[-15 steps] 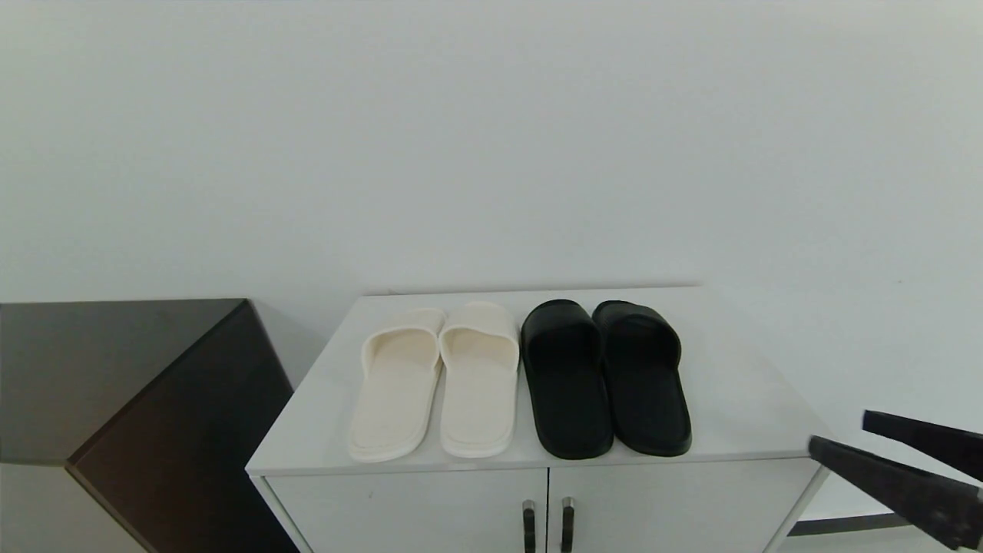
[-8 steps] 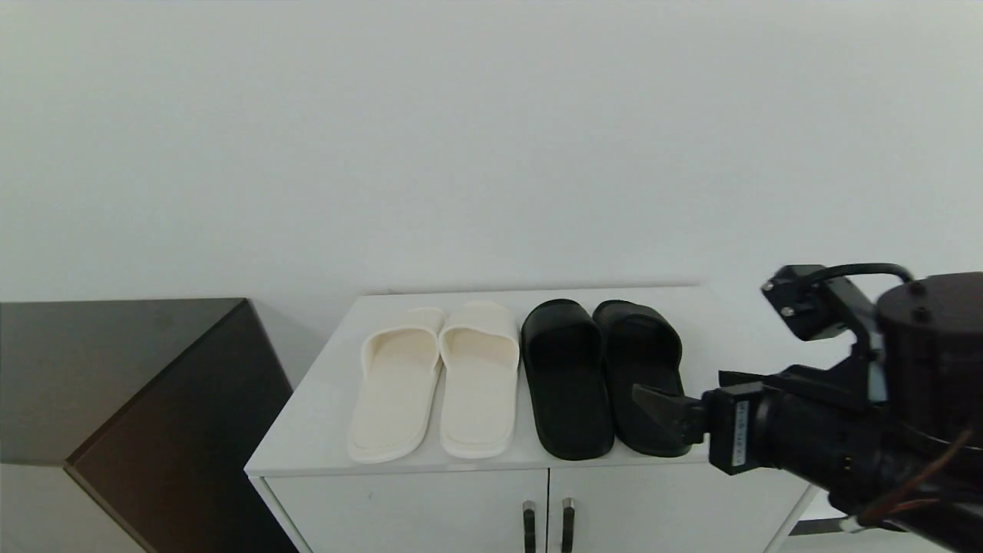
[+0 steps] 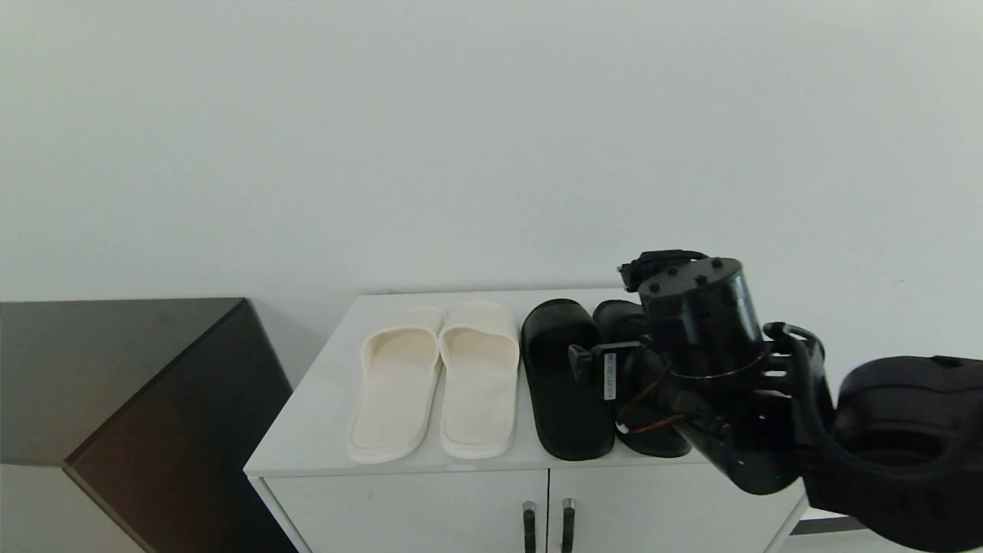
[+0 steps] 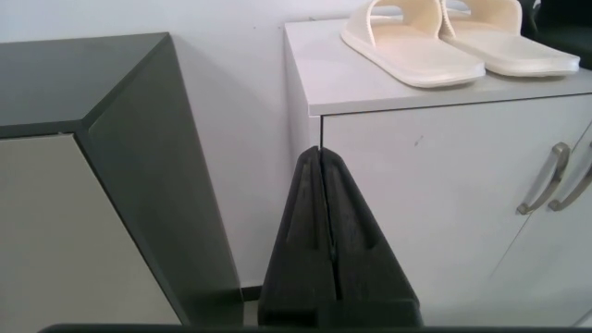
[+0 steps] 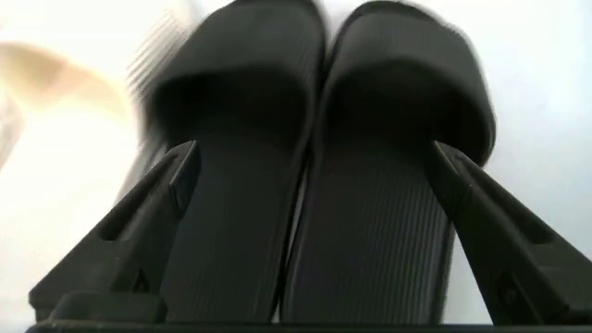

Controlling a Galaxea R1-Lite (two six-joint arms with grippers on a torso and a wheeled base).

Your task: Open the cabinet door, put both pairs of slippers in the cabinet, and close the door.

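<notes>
We've got our right end effector (image 5: pixel 313 157) spread wide astride the black slippers (image 3: pixel 564 384) atop the cabinet (image 3: pixel 322 407), seemingly to pinch both together, while our left end effector (image 4: pixel 321 162) hangs clenched beside the cabinet, doors (image 3: pixel 415 511) unopened.

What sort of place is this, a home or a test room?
Likely a home-style entry corner, perhaps staged: a low white cabinet with cream slippers and black slippers on top stands against a bare wall, beside a dark cabinet.
</notes>
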